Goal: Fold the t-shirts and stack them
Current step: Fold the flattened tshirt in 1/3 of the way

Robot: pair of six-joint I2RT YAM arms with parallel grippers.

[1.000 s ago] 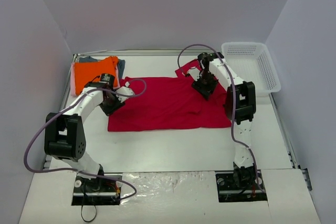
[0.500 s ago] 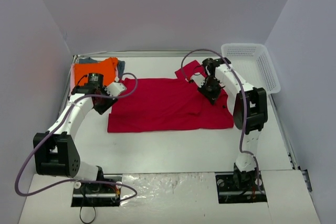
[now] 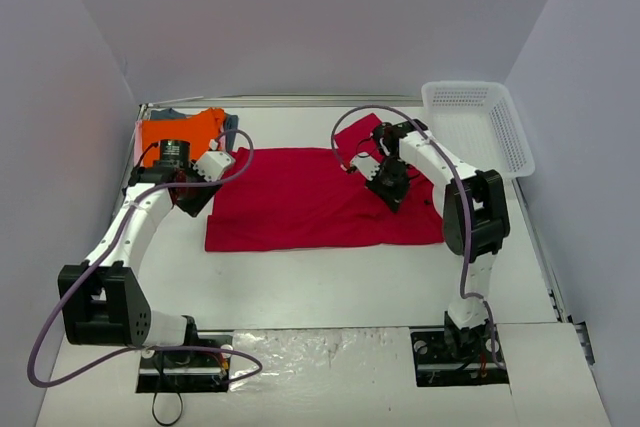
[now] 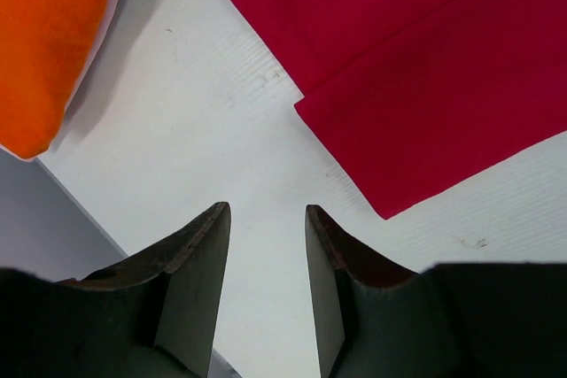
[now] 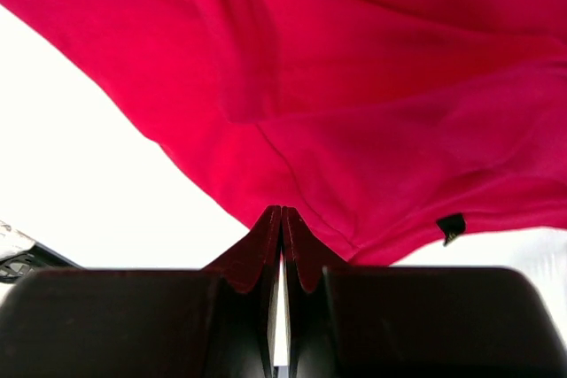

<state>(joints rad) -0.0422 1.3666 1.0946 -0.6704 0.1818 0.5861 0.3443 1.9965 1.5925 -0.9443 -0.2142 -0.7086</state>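
Note:
A large crimson-red t-shirt (image 3: 300, 202) lies spread flat across the middle of the table. My right gripper (image 3: 390, 190) is above its far right part, near the sleeve. In the right wrist view the jaws (image 5: 282, 212) are shut, empty above the red cloth (image 5: 354, 59). A folded orange t-shirt (image 3: 180, 132) lies at the far left, with a grey-blue one (image 3: 232, 127) showing behind it. My left gripper (image 3: 195, 197) hovers open over bare table (image 4: 266, 219), just off the red shirt's left corner (image 4: 425, 68) and beside the orange shirt (image 4: 44, 42).
A white mesh basket (image 3: 480, 127) stands at the far right against the wall. Grey walls close in the back and both sides. A small black tag (image 5: 451, 227) shows on the red cloth near my right fingers.
My right gripper has closed above the red shirt's edge and shifted toward the near side of the table. The left arm has risen a little, off the shirt, jaws still apart.

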